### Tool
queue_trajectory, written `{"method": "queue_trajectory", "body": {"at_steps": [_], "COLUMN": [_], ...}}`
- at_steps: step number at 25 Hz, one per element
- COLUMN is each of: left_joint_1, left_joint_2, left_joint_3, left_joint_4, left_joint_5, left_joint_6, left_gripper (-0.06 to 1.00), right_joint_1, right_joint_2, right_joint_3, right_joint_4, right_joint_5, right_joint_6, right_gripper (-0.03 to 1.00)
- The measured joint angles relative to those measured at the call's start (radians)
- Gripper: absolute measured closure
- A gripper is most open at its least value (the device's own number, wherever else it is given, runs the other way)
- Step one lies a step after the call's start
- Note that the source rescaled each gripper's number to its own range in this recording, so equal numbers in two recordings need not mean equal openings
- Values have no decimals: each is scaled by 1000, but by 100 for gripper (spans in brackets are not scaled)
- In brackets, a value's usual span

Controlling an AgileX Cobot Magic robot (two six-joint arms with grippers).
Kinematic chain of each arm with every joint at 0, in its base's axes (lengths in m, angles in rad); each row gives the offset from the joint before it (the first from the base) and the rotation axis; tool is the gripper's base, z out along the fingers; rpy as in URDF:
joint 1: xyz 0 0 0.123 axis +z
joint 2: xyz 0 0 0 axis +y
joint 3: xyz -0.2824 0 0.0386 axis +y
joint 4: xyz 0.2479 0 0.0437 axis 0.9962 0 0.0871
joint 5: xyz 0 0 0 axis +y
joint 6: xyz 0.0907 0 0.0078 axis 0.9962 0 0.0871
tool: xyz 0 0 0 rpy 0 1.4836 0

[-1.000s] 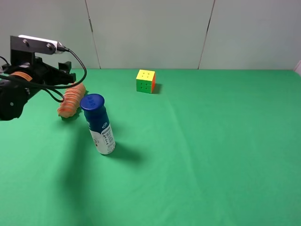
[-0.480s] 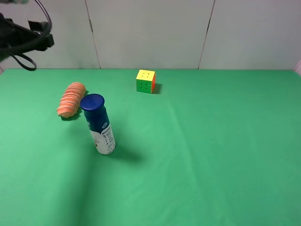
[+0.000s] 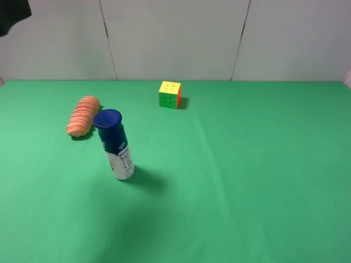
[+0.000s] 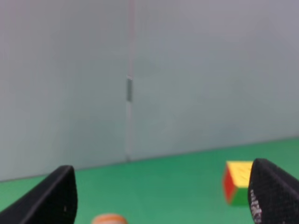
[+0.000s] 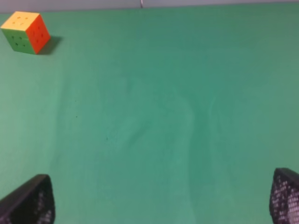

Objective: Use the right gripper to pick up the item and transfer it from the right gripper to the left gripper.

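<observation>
The item, an orange roll with cream ribs, lies on the green table at the left, just behind the blue-capped bottle. Nothing holds it. In the left wrist view only its top shows, low between the fingers. My left gripper is open and empty, raised high and facing the back wall. In the exterior high view only a black bit of the left arm shows in the top left corner. My right gripper is open and empty over bare green cloth. It is out of the exterior high view.
A yellow-green-orange puzzle cube stands at the back middle; it also shows in the left wrist view and the right wrist view. The white bottle stands upright, close to the item. A grey panelled wall backs the table.
The left arm has risen from beside the item up and out toward the top left corner. The item, bottle and cube have not moved.
</observation>
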Motion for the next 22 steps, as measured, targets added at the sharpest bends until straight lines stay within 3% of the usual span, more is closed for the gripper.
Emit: {"method": "queue_trajectory", "body": {"at_steps": [7, 13, 22], "left_joint_1": [0, 0, 0], "left_joint_2": [-196, -372, -631], "left_joint_3": [0, -1, -1], "left_joint_4": [8, 100, 347], "left_joint_5": [313, 483, 820], "left_joint_6": [-14, -132, -325], "left_gripper": [13, 13, 13], "right_joint_1": [0, 0, 0], "right_joint_2": [0, 0, 0], "right_joint_3": [0, 0, 0], "right_joint_4": [0, 0, 0], "right_joint_5": [0, 0, 0], "right_joint_6": [0, 0, 0], "right_gripper": [-3, -3, -3]}}
